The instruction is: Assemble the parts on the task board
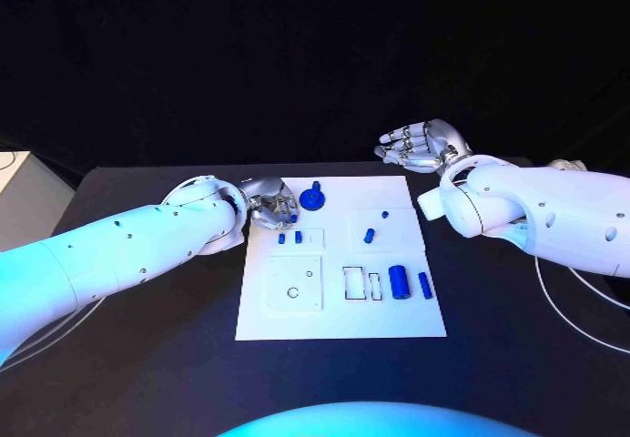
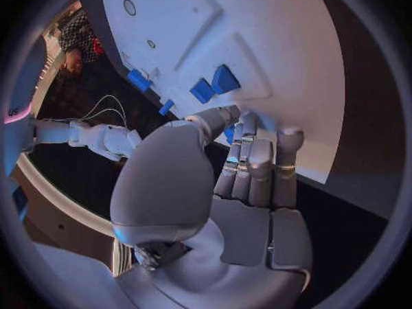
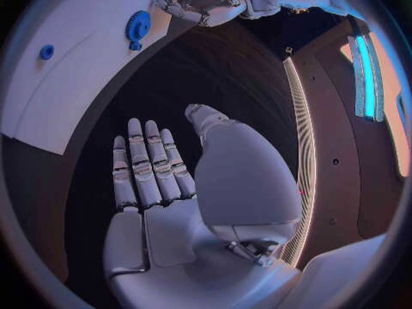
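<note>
Task board: the white task board [image 1: 339, 309] lies in the middle of the black tabletop [image 1: 145, 364], long side running near to far.
Parts: a blue gear-like part [image 1: 312, 198] sits at the board's far edge; two small blue pieces [image 1: 289, 238] lie just near of it; two more [image 1: 376, 228] lie on the far right panel; a blue cylinder [image 1: 399, 282] and a slimmer blue peg [image 1: 424, 284] lie side by side at the right, beside an open rectangular slot [image 1: 354, 281].
Left hand: the left hand [image 1: 270, 205] hangs over the board's far left corner, just beside the gear-like part, fingers curled downward. The left wrist view shows a scrap of blue at the fingertips [image 2: 230, 132]; whether a part is pinched cannot be told.
Right hand: the right hand [image 1: 421, 144] is off the board, beyond its far right corner, fingers apart and holding nothing.
Step in hand: apparently a pick-up or seating at the far left corner.
Next move: likely a firm pinch on one small piece, then alignment over its seat.
</note>
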Robot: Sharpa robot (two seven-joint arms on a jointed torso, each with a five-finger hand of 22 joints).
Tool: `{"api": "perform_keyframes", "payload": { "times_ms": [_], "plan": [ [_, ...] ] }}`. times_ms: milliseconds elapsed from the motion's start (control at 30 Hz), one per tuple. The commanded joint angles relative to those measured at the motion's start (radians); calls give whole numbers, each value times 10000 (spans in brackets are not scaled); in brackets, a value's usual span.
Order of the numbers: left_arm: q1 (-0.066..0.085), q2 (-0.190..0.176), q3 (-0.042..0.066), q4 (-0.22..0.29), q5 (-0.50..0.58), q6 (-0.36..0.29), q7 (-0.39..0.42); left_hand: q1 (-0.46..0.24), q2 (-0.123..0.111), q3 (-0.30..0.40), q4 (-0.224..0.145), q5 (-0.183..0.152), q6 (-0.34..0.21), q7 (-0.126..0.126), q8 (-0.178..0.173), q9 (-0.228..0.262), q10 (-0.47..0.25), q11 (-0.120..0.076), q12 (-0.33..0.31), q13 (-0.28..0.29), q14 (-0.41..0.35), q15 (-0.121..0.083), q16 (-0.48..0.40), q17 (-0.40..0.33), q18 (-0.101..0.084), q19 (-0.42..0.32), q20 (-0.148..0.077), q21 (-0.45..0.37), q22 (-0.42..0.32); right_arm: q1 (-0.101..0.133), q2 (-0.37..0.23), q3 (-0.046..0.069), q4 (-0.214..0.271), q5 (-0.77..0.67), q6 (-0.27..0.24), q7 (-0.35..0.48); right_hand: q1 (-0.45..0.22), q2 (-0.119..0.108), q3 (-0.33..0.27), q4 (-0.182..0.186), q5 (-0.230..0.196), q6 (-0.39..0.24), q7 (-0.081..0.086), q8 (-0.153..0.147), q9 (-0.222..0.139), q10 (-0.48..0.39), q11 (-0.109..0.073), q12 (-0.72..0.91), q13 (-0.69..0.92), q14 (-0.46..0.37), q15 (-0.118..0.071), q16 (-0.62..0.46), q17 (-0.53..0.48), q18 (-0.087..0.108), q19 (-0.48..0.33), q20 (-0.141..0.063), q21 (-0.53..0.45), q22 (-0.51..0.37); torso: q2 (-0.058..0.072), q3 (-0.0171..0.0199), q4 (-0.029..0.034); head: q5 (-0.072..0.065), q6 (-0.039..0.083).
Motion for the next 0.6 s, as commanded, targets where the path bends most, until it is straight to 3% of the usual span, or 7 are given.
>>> {"api": "perform_keyframes", "payload": {
  "times_ms": [33,267,433,500,567,600],
  "plan": [
    [-9,-25,4,10,74,-103,-21,-74,-74,-45,-13,-21,-90,-22,-41,-15,6,54,-45,14,-32,53,32,-3,-186,18,55,-52,12,-4,-14,4,-28,-178,225,-140,-4,39,-7,2,-79,60,609,-20,-20,68,-19,-54,-9,0,8,-37,-22,23,102,-12,54,5,-1,3,7,-5,12],
    [-41,-174,21,42,97,-162,-74,-80,-129,-80,-24,-17,-361,-11,-248,-105,10,63,-88,59,-78,65,25,-79,-185,20,67,-77,-2,-4,-77,4,-63,-852,653,-409,323,4,223,-366,-628,214,462,22,-104,106,-124,-150,-9,405,-149,127,-75,147,2267,-109,852,340,2,0,1,-10,50],
    [-61,-366,58,124,179,-260,-44,-46,-100,-64,-37,-11,-372,6,-263,-113,41,51,-74,78,-75,59,29,-77,-183,24,66,-78,-2,-4,-179,3,-79,-1823,1390,-708,717,-40,873,-853,-979,575,221,144,-145,473,-390,-114,-4,1534,-559,715,151,143,3632,-552,1613,548,-5,-3,-2,-25,86],
    [-65,-477,78,195,266,-343,13,-19,-75,-58,-49,-11,-313,37,-243,-109,71,46,-53,104,-60,52,41,-56,-184,36,63,-73,6,-4,-232,3,-78,-2398,1732,-840,747,-127,1224,-1027,-1039,865,82,234,-143,957,-578,22,12,2255,-825,1080,383,140,4208,-840,2021,716,-3,-6,1,-42,103],
    [-68,-637,117,315,478,-511,192,6,-58,-60,-65,-10,-225,54,-208,-99,111,37,-18,137,-44,45,55,-38,-184,46,59,-69,12,-4,-302,2,-66,-3220,2131,-1004,730,-167,1376,-1259,-1146,1297,-107,371,-105,1524,-862,109,8,3374,-1221,1698,828,120,5024,-1298,2824,1148,-1,-6,2,-56,128],
    [-69,-693,132,366,574,-594,285,31,-41,-62,-82,-8,-160,60,-184,-94,149,28,27,173,-51,38,58,-55,-178,26,55,-84,-10,-5,-329,2,-59,-3520,2258,-1061,698,-170,1419,-1327,-1144,1367,-142,362,-114,1624,-893,68,-2,3565,-1303,1813,971,103,5115,-1394,3061,1301,-3,-7,3,-60,139]
  ]
}}
